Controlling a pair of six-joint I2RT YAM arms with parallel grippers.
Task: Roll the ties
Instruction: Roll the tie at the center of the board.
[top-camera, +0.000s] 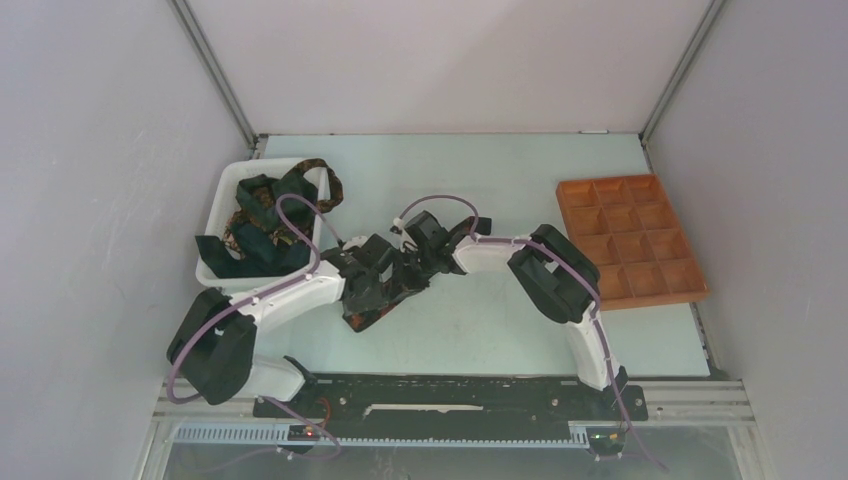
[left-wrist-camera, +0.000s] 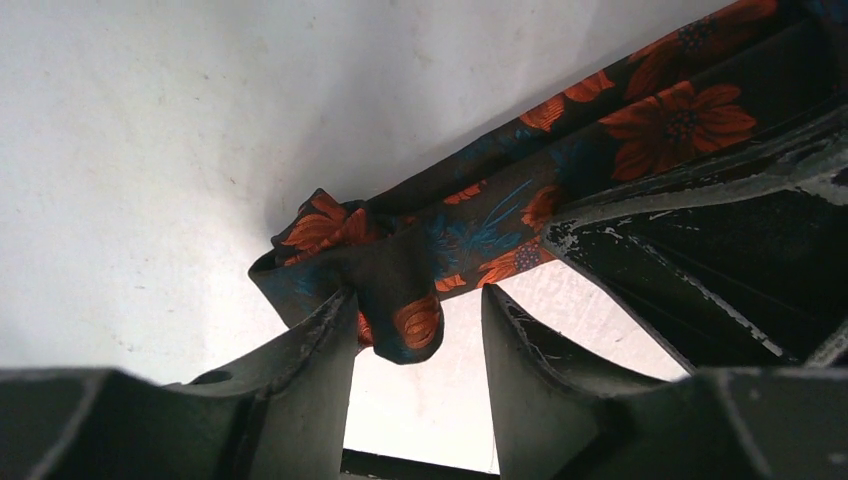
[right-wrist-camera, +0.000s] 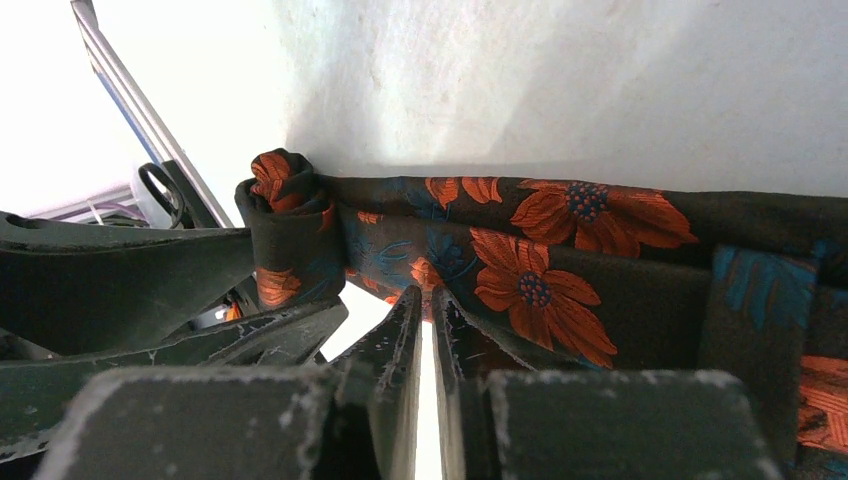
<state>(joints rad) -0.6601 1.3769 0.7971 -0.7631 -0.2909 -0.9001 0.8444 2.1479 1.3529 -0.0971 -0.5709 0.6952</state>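
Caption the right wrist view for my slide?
Right claw, tips nearly closed, at the floral tie, beside its small rolled end.

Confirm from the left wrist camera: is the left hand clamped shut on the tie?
No, the fingers of the left hand stand apart, the folded end of the tie hanging in the gap.

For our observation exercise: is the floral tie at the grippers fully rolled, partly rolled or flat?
Partly rolled: the floral tie shows a small coil at one end; the rest stretches out unrolled.
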